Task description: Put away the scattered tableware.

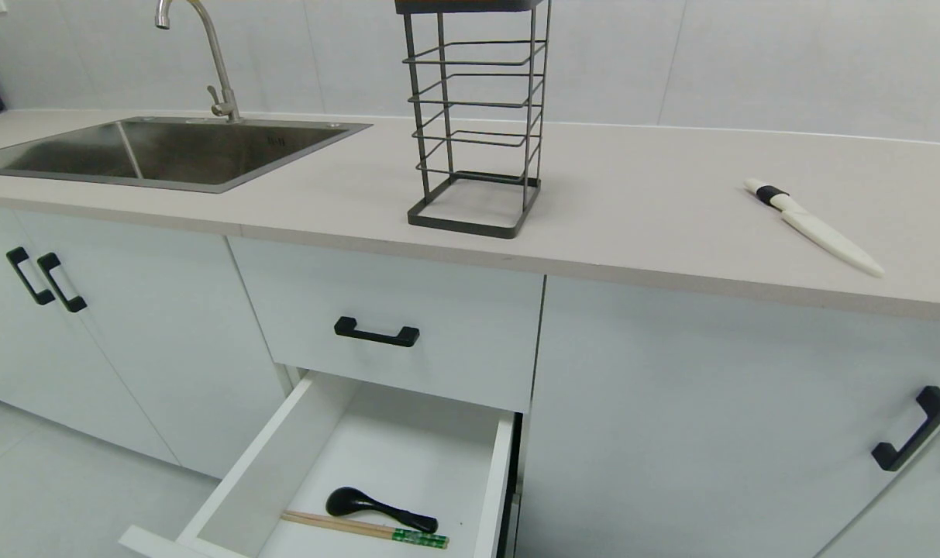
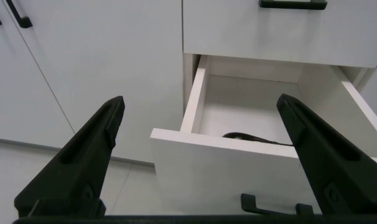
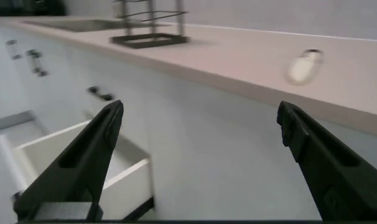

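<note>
In the head view we see the white knife lying flat on the pale countertop at about 3 o'clock. It is set on a diagonal, with its black-banded end toward 10 o'clock and its pointed end toward 4 o'clock. Well apart from it, near 12 o'clock, a black wire rack stands upright on the same countertop. The steel sink is set in at 10 o'clock, and its faucet rises at the far rim. Down at 6 o'clock the lower drawer is pulled out beneath a closed drawer front that has a black handle. Inside the lower drawer lies a black spoon, bowl toward 9 o'clock and handle toward 3 o'clock. Just beside it on the 6 o'clock side is a pair of chopsticks, green-patterned ends toward 3 o'clock. We cannot tell whether spoon and chopsticks touch. From the left wrist we see the left gripper in front of the open drawer, its claw spread wide and holding nothing. From the right wrist we see the right gripper level with the cabinet fronts below the countertop edge, its claw also spread wide and empty, with the knife a blurred white shape on the counter beyond it.
</note>
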Controlling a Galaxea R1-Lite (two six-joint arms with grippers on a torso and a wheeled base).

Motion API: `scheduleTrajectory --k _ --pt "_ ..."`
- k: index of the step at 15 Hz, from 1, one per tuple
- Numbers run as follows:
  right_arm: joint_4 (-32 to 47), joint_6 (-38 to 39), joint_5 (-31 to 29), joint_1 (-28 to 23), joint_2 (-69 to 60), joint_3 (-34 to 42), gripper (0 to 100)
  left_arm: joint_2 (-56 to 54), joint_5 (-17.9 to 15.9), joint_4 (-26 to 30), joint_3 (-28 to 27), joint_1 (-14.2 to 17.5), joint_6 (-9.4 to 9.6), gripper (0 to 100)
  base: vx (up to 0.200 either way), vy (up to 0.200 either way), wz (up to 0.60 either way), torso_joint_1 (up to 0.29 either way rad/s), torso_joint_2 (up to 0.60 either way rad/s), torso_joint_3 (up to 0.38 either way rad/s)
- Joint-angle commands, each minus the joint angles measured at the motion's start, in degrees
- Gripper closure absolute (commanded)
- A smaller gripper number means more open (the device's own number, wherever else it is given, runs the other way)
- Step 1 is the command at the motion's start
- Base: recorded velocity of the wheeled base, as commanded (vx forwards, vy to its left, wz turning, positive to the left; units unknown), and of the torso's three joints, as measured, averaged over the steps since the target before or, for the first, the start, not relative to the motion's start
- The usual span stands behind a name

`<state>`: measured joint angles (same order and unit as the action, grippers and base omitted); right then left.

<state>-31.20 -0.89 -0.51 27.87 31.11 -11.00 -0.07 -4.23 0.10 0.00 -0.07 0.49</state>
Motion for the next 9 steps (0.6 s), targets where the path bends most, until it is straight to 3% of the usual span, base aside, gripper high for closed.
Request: scheduleTrajectory --k 1,3,9 --pt "2.0 1.5 2.6 -15.9 -6.1 -0.5 0 0.1 0.0 0.0 0.0 0.0 0.04 0 0.0 0.0 0.0 0.0 0.0 0.0" --pt "2.1 1.6 5.0 -22.1 -8.6 -0.3 0 0.1 0.0 0.0 0.0 0.0 0.04 0 0.0 0.0 0.0 0.0 0.0 0.0" --pt "8.4 -0.9 7.5 -25.8 -23.6 1.2 0 0.1 -0.1 0.0 0.0 0.0 0.04 0 0.0 0.0 0.0 0.0 0.0 0.0"
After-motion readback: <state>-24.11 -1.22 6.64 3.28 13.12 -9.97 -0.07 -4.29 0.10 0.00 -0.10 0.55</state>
